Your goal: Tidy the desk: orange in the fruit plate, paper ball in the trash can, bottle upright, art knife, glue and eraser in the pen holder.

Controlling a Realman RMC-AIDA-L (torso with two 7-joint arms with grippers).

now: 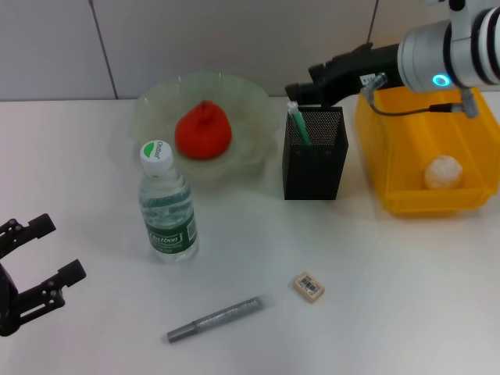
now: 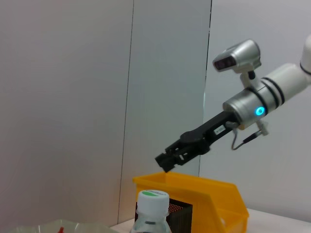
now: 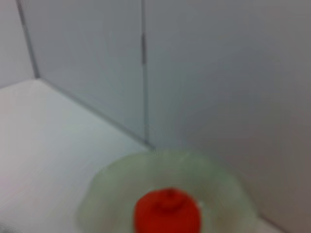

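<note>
Two items remain on the table (image 1: 391, 312): glue (image 1: 214, 319), eraser (image 1: 309, 287). Right gripper (image 1: 300, 92) over pen holder (image 1: 314, 153), knife inside; fingers opening. Left gripper (image 1: 31, 269) idle, fingers spread, empty. Next: pick glue.

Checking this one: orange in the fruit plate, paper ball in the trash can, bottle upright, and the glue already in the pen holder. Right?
Not quite. In the head view the glue lies on the desk near the eraser; the art knife is what stands in the pen holder. The rest holds: orange in the fruit plate, paper ball in the trash can, bottle upright.
</note>
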